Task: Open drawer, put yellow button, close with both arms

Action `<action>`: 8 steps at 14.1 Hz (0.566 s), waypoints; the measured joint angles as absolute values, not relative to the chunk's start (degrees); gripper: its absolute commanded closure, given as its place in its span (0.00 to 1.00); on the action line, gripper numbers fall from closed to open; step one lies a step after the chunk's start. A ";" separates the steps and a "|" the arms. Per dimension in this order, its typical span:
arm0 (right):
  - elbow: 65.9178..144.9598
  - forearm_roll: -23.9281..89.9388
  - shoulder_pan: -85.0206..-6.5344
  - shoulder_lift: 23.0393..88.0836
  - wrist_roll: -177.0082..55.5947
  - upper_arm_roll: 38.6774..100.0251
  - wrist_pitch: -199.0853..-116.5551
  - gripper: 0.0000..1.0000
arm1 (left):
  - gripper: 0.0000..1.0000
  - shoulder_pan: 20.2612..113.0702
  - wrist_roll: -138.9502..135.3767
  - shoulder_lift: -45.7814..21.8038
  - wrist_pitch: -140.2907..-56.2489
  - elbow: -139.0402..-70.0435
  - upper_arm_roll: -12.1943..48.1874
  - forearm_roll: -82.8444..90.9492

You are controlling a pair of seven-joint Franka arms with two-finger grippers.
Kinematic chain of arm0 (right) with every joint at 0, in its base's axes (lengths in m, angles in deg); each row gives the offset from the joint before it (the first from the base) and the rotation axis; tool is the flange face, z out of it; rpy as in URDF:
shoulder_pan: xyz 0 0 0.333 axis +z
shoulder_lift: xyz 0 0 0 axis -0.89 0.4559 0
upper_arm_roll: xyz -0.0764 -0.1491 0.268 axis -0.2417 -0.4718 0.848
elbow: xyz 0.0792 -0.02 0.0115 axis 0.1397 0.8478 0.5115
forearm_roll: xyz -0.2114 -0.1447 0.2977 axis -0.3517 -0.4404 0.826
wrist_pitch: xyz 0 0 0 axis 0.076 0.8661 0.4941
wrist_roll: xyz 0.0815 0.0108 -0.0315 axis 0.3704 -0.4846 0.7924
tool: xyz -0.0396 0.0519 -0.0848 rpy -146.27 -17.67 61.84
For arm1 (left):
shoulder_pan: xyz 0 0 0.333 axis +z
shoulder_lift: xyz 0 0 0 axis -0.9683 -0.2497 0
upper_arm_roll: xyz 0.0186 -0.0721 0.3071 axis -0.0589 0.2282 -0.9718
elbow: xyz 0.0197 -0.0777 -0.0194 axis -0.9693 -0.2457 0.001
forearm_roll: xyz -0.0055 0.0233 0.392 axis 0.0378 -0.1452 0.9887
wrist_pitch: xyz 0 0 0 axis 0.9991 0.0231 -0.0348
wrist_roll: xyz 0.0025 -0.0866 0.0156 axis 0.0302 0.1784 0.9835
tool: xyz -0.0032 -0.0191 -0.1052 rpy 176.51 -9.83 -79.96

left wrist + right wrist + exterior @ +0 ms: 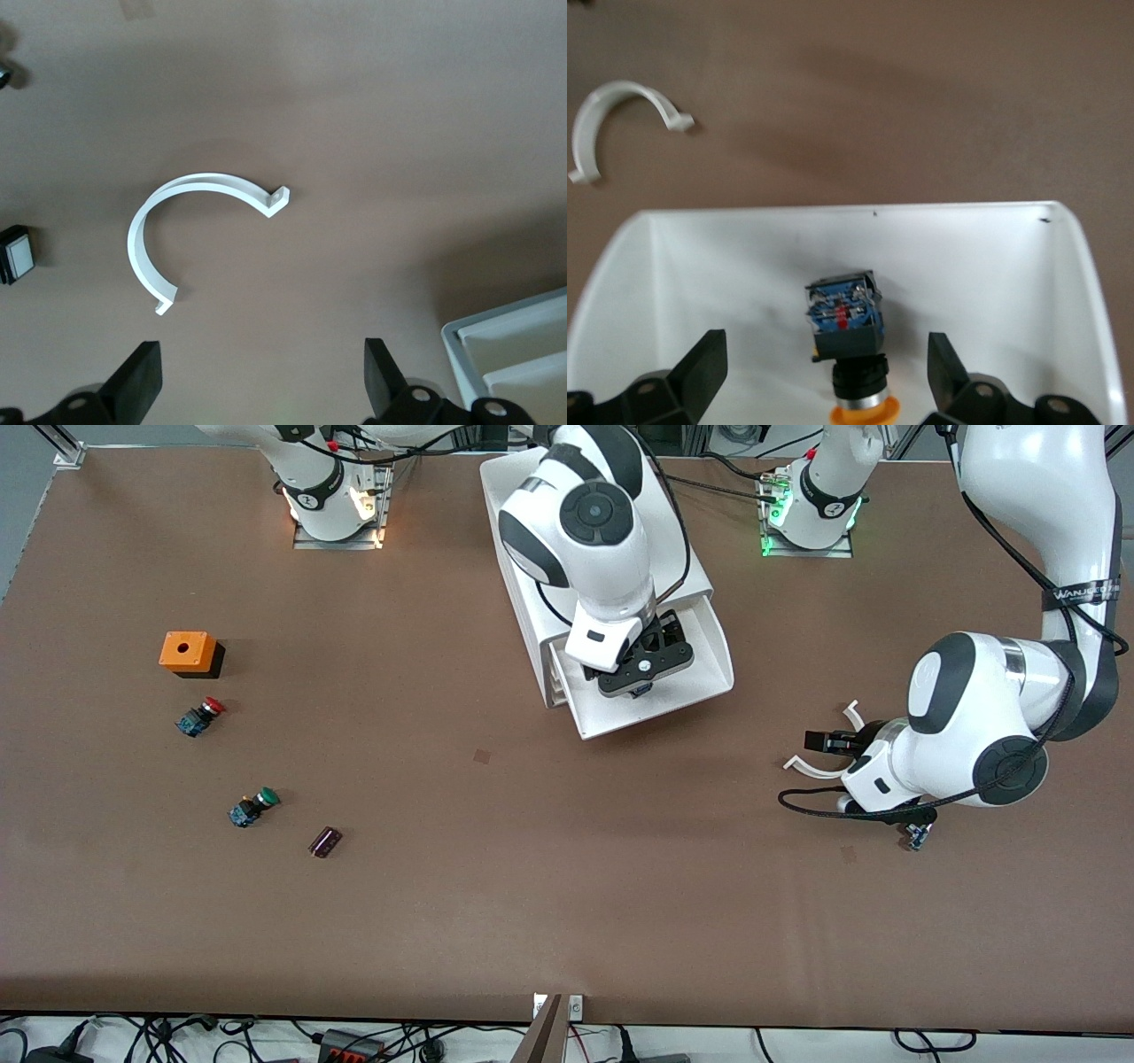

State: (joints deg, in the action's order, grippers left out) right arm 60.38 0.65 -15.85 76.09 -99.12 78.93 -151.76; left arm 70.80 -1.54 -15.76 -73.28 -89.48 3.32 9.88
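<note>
The right end effector [645, 669] hangs over the pulled-out drawer [704, 657], its fingers [700, 367] spread wide with nothing between them. In the right wrist view the yellow button [849, 341] lies on the drawer's white floor directly below the gap between the fingers, cap toward the lower edge of the view, dark bluish body pointing at the drawer's front wall. It is touching neither finger, so the placing step looks finished and the release made.

The left end effector [828, 741] moves well above the surface toward the left arm's end, at about 3 o'clock from the drawer and well apart from it. Its fingers [137, 381] are also parted and empty. Below it lies a white curved clip [190, 232], and a corner of the white cabinet [532, 558] shows at the edge of the left wrist view.

What remains, by my reading, is the closing. The right end effector is already well clear of the tray and the button; now both arms must come to the drawer's front wall and push it evenly toward the cabinet, at roughly 11 o'clock in the front view. An uneven push could skew the shallow tray in its slot.

Toward the right arm's end of the surface sit an orange box [187, 653], a red-capped button [200, 716], a green-capped button [253, 806] and a small dark part [324, 841], none of them needed now.
</note>
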 measured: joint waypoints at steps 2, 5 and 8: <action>58.13 0.58 -17.18 75.23 -101.90 78.24 -151.47 0.00 | 0.00 70.24 2.55 -14.66 -74.84 -89.46 4.34 9.88; 57.59 0.37 -22.50 73.57 -102.10 77.66 -149.11 0.00 | 0.00 69.83 10.24 -12.70 -78.57 -90.57 7.69 9.88; 57.70 -0.16 -29.75 73.44 -100.23 77.44 -146.21 0.00 | 0.00 69.32 17.40 -8.79 -93.52 -100.45 12.02 9.88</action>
